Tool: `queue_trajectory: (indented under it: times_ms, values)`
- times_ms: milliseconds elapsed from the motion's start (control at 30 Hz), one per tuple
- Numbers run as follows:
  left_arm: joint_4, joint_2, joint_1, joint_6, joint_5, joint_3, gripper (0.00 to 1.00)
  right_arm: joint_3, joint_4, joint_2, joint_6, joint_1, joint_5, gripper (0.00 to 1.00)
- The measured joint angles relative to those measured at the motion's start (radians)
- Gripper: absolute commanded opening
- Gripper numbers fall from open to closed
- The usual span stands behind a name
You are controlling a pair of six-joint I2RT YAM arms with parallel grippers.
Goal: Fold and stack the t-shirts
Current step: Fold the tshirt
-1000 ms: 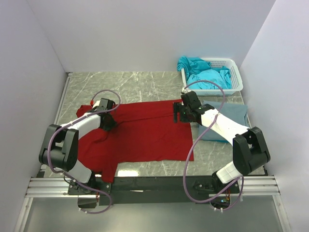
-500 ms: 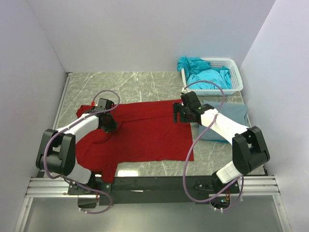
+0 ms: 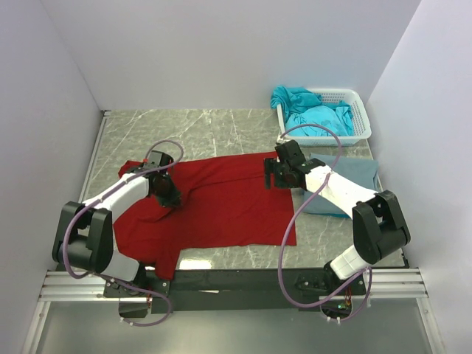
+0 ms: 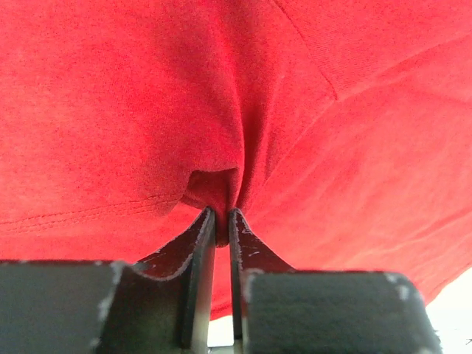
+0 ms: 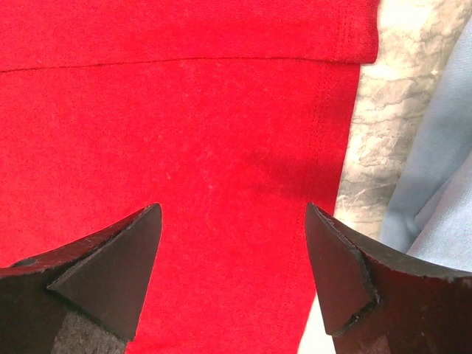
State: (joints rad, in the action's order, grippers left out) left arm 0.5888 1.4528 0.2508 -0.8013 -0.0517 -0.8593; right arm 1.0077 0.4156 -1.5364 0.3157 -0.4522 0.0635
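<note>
Dark red t-shirt (image 3: pixel 221 199) spread flat across the middle of the marble table (image 3: pixel 206 129), long axis left to right; a sleeve trails toward the near edge at lower left. Left gripper (image 4: pixel 221 214) is down on the shirt's left part, fingers pressed together with a small peak of red cloth pinched between the tips; the fabric puckers up around the pinch. Right gripper (image 5: pixel 232 214) sits over the shirt's far right corner, fingers spread wide, nothing between them; stitched edges show just beyond the tips; contact with the cloth cannot be told. Grey-blue t-shirt (image 3: pixel 346 181) lies flat just right of the red one, partly under the right arm. Turquoise t-shirts (image 3: pixel 317 118) heaped in the white lattice basket (image 3: pixel 361 110) at far right.
</note>
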Motion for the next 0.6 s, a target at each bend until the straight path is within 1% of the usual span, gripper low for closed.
queue_trajectory:
  times_ms: [67, 100, 133, 167, 233, 300, 333, 400, 600]
  values:
    - [0.026, 0.005, 0.000, 0.007, -0.005, -0.011, 0.30, 0.000, 0.001, -0.002, 0.000, 0.001, 0.000, 0.85]
    - [0.038, 0.007, 0.000, 0.009, -0.005, -0.017, 0.38, 0.000, 0.002, -0.002, 0.000, 0.001, 0.001, 0.85]
    - [0.054, 0.009, 0.000, 0.009, 0.000, -0.024, 0.61, 0.000, 0.003, -0.003, 0.000, 0.001, 0.002, 0.85]
    - [0.069, 0.010, 0.000, 0.013, 0.005, -0.030, 0.68, 0.000, 0.005, -0.005, 0.000, 0.001, 0.002, 0.85]
    - [0.105, 0.008, 0.000, -0.004, 0.031, -0.042, 0.78, 0.000, 0.006, -0.005, -0.002, 0.001, 0.002, 0.85]
    - [0.128, -0.005, 0.000, -0.010, 0.050, -0.049, 0.84, 0.000, 0.007, -0.005, -0.003, 0.001, 0.003, 0.85]
    - [0.140, -0.014, 0.000, -0.013, 0.058, -0.053, 0.94, 0.000, 0.008, -0.005, -0.003, 0.001, 0.003, 0.85]
    - [0.161, -0.037, 0.000, -0.022, 0.077, -0.066, 0.99, 0.000, 0.008, -0.005, -0.003, 0.001, 0.004, 0.85]
    - [0.179, -0.107, -0.006, -0.060, 0.196, -0.118, 0.99, 0.006, 0.010, -0.005, -0.011, 0.002, -0.005, 0.85]
